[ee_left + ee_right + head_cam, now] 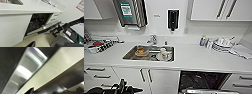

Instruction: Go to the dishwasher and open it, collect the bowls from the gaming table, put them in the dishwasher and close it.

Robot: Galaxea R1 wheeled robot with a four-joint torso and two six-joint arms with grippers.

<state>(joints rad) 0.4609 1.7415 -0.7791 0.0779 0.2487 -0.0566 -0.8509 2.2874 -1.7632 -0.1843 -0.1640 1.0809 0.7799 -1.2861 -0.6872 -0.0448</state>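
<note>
- With the door hanging partway down, dishwasher (204, 81) sits under the tabletop (196, 58), just right of the sink (149, 53); dark cavity exposed, so loading access is begun but not complete.
- Seen from the left wrist: door (46, 28) tilted, roughly half lowered, right arm (70, 23) reaching to its top edge, probably to ease it down.
- Right end effector close against the door's steel (18, 74); spread or pinching, cannot tell.
- Left end effector (121, 88) low, left of the sink, parked clear of the door's swing; finger state cannot tell.
- Dishes lying in the sink; plates stacked right of it.
</note>
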